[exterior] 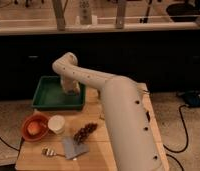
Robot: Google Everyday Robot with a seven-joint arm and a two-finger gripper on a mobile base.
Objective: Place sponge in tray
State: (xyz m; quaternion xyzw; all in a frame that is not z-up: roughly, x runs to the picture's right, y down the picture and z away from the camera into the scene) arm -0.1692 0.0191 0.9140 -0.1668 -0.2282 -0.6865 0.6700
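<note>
The green tray (45,102) stands at the back left corner of the wooden table. My white arm reaches over the table from the right front and bends down into the tray. The gripper (70,90) hangs low over the tray's right half, close to its floor. The arm's end covers that spot, so the sponge is hidden.
In front of the tray stand a round orange bowl (35,127) and a white cup (56,123). A brown cluster (84,132), a flat grey square sheet (74,148) and a small utensil (48,150) lie nearer the front edge. Cables (185,125) run on the floor at right.
</note>
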